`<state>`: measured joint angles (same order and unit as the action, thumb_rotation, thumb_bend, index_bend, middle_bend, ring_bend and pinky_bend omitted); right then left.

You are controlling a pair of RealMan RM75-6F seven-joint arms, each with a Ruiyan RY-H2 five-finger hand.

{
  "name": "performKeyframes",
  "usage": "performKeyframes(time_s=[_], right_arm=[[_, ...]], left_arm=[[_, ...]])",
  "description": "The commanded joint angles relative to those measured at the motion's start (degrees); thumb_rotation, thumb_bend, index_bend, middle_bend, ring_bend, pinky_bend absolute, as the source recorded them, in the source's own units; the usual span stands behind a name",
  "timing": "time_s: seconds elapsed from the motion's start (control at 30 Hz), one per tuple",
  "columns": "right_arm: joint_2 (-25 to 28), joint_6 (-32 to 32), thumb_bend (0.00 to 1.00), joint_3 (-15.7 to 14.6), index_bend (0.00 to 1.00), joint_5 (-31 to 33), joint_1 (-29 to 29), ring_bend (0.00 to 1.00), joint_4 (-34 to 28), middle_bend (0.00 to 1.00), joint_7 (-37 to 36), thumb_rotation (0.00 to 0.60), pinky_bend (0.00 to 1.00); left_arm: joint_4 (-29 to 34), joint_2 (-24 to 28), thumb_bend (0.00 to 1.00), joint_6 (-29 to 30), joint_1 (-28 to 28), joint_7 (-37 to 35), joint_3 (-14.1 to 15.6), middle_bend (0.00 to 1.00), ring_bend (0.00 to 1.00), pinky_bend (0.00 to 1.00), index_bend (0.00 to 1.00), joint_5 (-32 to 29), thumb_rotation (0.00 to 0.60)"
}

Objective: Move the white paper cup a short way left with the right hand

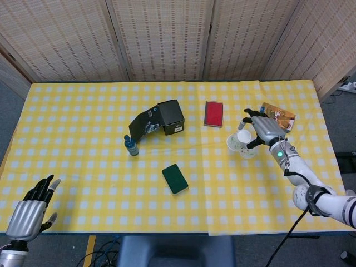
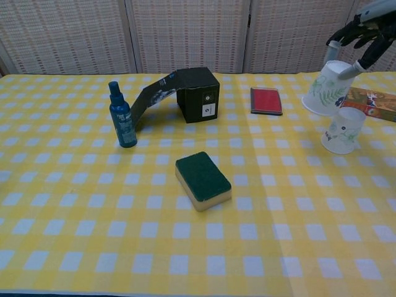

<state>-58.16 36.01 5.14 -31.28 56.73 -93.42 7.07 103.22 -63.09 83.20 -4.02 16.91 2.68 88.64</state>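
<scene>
An upside-down white paper cup (image 1: 238, 140) (image 2: 324, 96) with a green leaf print hangs tilted above the tablecloth, and my right hand (image 1: 261, 128) (image 2: 364, 31) pinches it at its upturned base. A second, matching cup (image 2: 343, 130) (image 1: 250, 152) stands upside down on the table just right of and below the held one. My left hand (image 1: 29, 210) hovers off the table's near left corner with its fingers spread and nothing in them; the chest view does not show it.
A red booklet (image 1: 213, 113) (image 2: 266, 101) lies left of the cups, and a colourful packet (image 1: 277, 115) (image 2: 375, 103) sits behind them. A black box with an open flap (image 1: 169, 117) (image 2: 198, 94), a blue spray bottle (image 1: 131, 146) (image 2: 122, 116) and a green sponge (image 1: 175, 179) (image 2: 203, 179) sit mid-table.
</scene>
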Motion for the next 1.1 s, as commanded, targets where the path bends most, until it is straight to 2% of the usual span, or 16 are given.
performKeyframes(time_s=[0.03,0.37,0.7,0.73,0.87,0.97,1.1], right_arm=[[-5.98,-1.79,0.29,-2.06,0.44,3.43,2.36,0.0,5.93,0.03,2.46,0.6,0.0],[-14.81,-3.99,0.29,-3.88,0.44,7.49,6.49,0.0,13.74,0.03,5.68,0.6,0.0],[-16.89,-2.98,0.29,-5.99,0.43,10.91,8.11,0.0,14.96,0.02,8.22,0.6,0.0],[-16.61,-3.37,0.28,-5.85,0.39,11.2,8.14,0.0,14.67,0.01,7.96,0.6,0.0],[-14.82,-3.72,0.24,-4.99,0.09,10.44,7.84,0.0,12.92,0.0,6.85,0.6,0.0],[-12.46,-3.57,0.21,-4.2,0.0,9.04,7.28,0.0,10.4,0.0,5.81,0.6,0.0],[-8.47,-3.02,0.19,-3.32,0.0,6.99,6.14,0.0,6.43,0.0,4.31,0.6,0.0]], left_arm=[[0.12,0.7,0.32,0.77,0.39,-1.07,0.05,0.0,0.0,0.23,0.01,0.58,0.6],[0.42,1.91,0.32,2.24,1.24,-2.95,0.42,0.0,0.0,0.23,0.01,2.03,0.6],[0.57,2.22,0.32,3.07,1.73,-3.33,0.45,0.0,0.0,0.23,0.01,2.94,0.6],[0.54,2.19,0.32,3.04,1.74,-3.3,0.46,0.0,0.0,0.23,0.01,3.01,0.6],[0.37,2.09,0.32,2.89,1.74,-3.11,0.55,0.0,0.0,0.23,0.01,3.35,0.6],[0.33,1.89,0.32,2.93,1.81,-2.79,0.5,0.0,0.0,0.23,0.01,3.41,0.6],[0.55,1.39,0.32,2.52,1.74,-1.84,0.6,0.0,0.0,0.23,0.01,3.57,0.6]])
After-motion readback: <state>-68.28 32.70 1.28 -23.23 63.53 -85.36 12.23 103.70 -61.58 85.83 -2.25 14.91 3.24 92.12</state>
